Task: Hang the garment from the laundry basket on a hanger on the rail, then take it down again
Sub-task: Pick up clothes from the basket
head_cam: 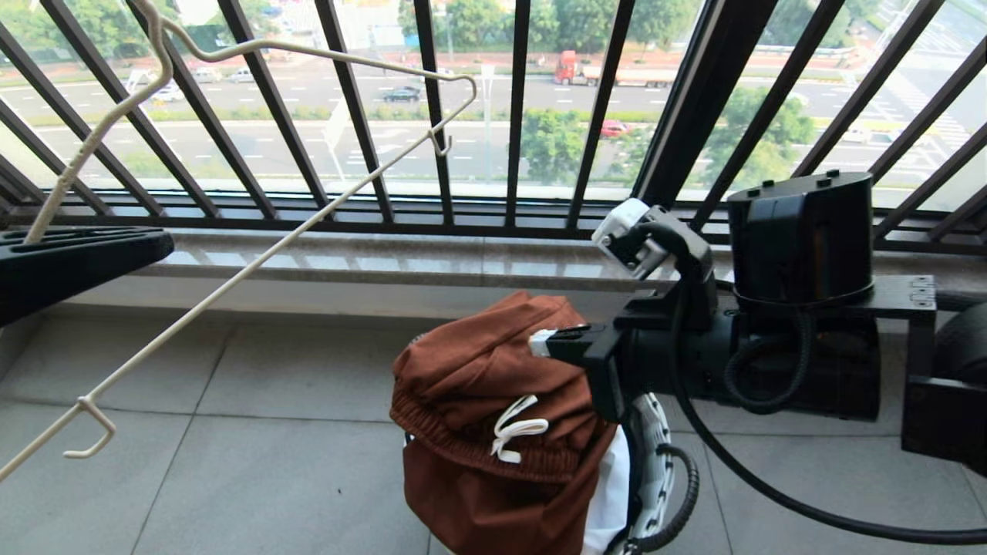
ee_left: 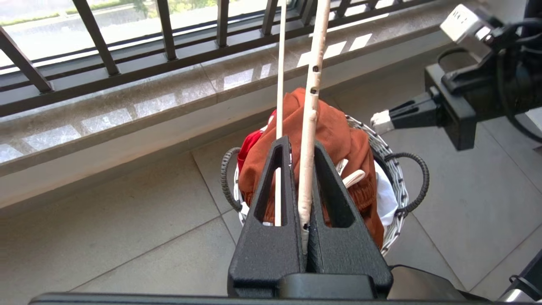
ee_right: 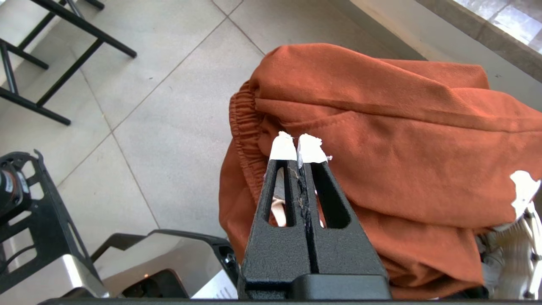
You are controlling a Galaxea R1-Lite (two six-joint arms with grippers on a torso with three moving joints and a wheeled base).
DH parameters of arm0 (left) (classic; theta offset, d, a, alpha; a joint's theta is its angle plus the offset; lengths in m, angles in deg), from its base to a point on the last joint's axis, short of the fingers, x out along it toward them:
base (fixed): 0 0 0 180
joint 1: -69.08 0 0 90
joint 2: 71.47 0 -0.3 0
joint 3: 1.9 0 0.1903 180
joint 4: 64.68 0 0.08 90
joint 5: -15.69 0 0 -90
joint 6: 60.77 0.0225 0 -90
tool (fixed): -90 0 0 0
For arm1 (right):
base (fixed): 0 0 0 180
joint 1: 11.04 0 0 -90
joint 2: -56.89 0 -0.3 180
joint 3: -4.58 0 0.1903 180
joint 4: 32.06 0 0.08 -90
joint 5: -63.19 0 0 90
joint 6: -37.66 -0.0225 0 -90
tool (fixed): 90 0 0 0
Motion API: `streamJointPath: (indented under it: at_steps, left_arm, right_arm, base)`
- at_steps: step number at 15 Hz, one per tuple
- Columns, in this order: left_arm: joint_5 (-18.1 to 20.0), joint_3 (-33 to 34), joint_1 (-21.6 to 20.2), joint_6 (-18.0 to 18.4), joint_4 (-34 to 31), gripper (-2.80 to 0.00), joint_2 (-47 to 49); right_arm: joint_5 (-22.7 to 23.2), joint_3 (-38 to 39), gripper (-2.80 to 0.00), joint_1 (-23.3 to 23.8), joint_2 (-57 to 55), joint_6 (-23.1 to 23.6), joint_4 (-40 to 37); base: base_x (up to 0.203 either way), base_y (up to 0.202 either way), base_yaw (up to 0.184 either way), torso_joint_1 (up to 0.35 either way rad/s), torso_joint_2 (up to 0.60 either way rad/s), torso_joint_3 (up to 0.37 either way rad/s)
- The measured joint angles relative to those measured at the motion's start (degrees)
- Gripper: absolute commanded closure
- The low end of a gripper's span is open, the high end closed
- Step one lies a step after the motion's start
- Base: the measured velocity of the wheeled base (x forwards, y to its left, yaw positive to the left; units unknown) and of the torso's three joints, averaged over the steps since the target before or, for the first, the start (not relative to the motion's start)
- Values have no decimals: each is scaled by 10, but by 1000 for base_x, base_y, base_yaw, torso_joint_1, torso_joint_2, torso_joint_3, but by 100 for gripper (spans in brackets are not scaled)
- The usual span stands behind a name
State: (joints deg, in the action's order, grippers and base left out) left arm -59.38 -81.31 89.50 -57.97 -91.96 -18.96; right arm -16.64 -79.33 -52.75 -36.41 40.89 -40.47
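the main risk, as i judge it, is that the right gripper [ee_right: 296, 146] arrives at the garment [head_cam: 493, 401] with its jaws pressed together, so unless they part first it will only prod the rust-brown cloth and may tip the small laundry basket [ee_left: 391, 169] or shove the heap off its rim. a second risk is the hanger [head_cam: 254, 254]: the left gripper [ee_left: 307, 186] pinches only its thin side wire, and the long cream wire slants across the floor side of the scene, so a swing of that arm could snag one of the upturned end hooks on the black railing [head_cam: 432, 100] or on the shorts. the white drawstring [head_cam: 518, 435] hangs loose over the waistband and could catch too. the right fingers are closed tip to tip and hold nothing; their white-taped ends sit just over a fold near the elastic waistband (whether they touch the cloth i cannot tell). the left fingers are drawn narrow, clamped on the hanger's side wire. the garment lies piled in the basket on the tiled floor, spilling over its side, just below the window ledge [head_cam: 401, 262].
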Motion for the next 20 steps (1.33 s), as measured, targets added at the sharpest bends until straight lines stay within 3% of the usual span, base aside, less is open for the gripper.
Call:
streamJointPath:
  at_steps: [3,7,14,15,18,20]
  left_arm:
    - [-30,-6,0,-1,2,0,-2]
    - [-34,-7,0,-1,4,0,-4]
    - [-44,-11,0,0,4,0,-12]
    - [-44,-11,0,0,4,0,-14]
    - [-43,-11,0,0,3,0,-19]
    - [-44,-12,0,0,4,0,-21]
  right_arm:
    - [-29,-17,0,-41,-40,0,13]
    - [-75,-33,0,-97,-82,-2,14]
    - [-103,-37,0,-137,-159,-17,30]
    - [-110,-40,-280,-144,-172,-17,31]
    - [-130,-64,-280,-162,-209,-17,31]
    - [-168,-86,-280,-170,-233,-15,31]
  base:
    - [0,0,0,0,0,0]
    - [0,0,0,0,0,0]
    - [0,0,0,0,0,0]
    - [0,0,0,0,0,0]
    - [0,0,0,0,0,0]
    - [0,0,0,0,0,0]
